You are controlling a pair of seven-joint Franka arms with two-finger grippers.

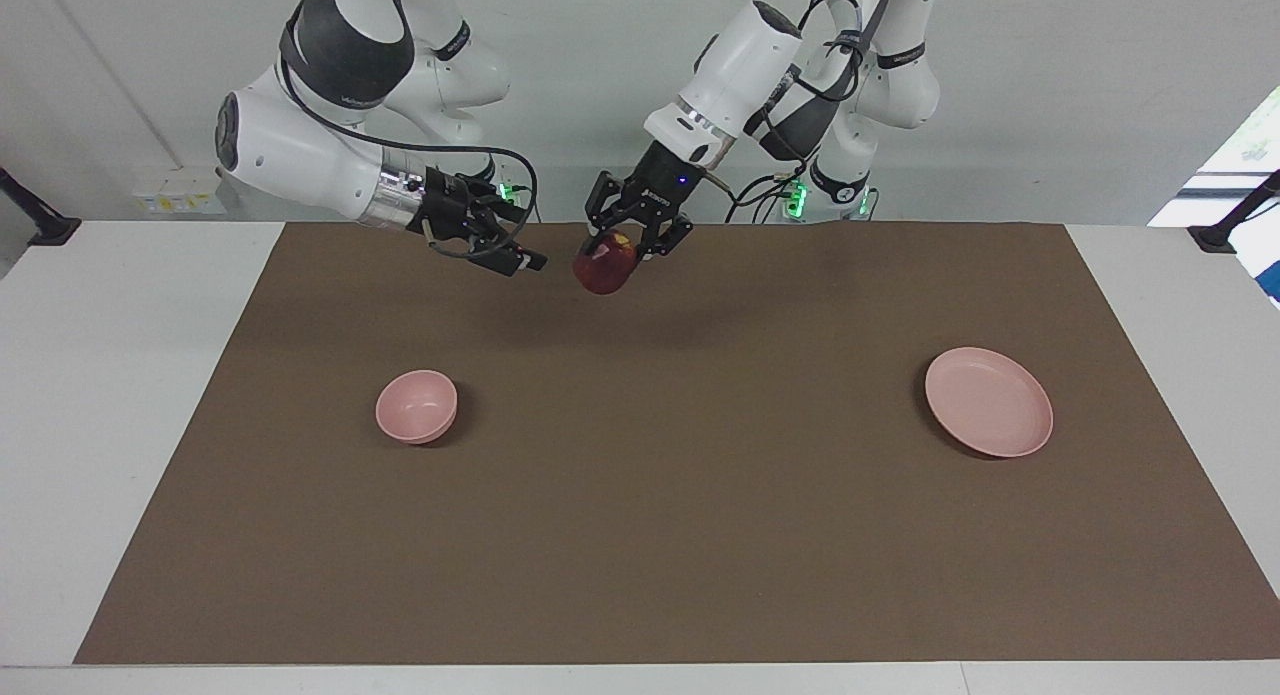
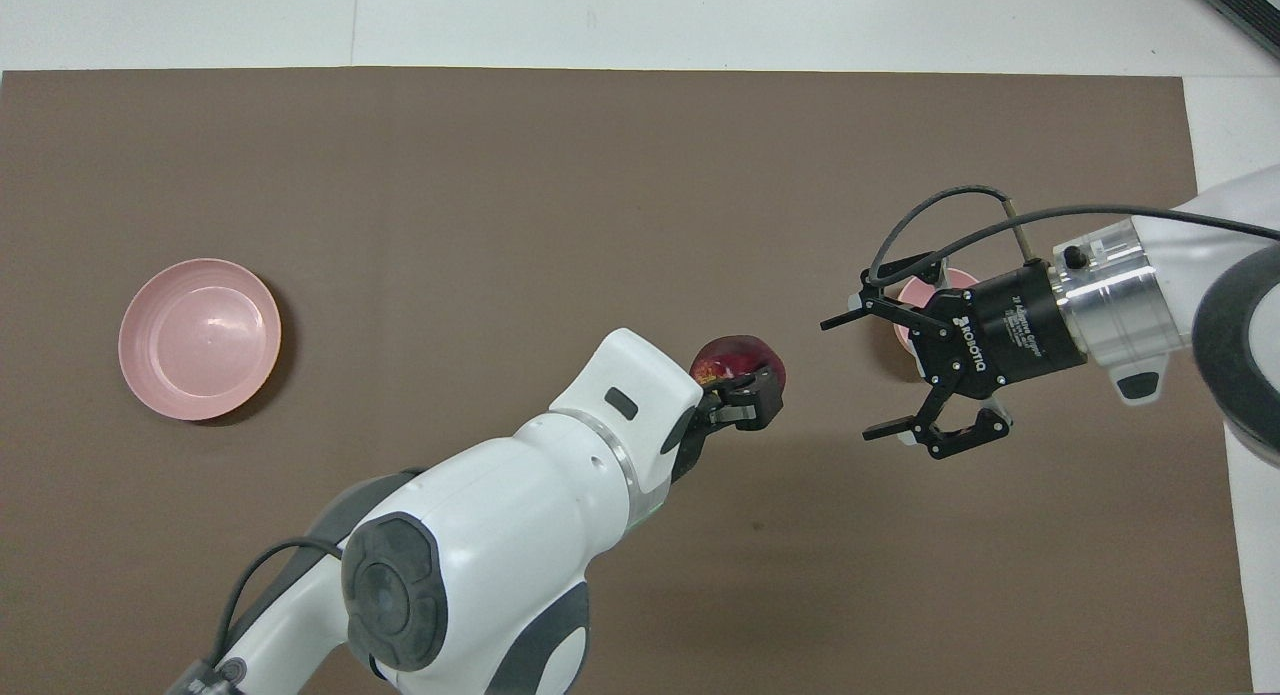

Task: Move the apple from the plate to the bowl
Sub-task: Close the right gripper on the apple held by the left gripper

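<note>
Facing view, scanning across: my right tool hangs wide open above the bowl's end, beside the apple gripped in my left tool over mid-counter; the plate sits empty.

We see bright, even light from overhead. Soft shadows lie on the brown mat. Both views look sharp.
</note>
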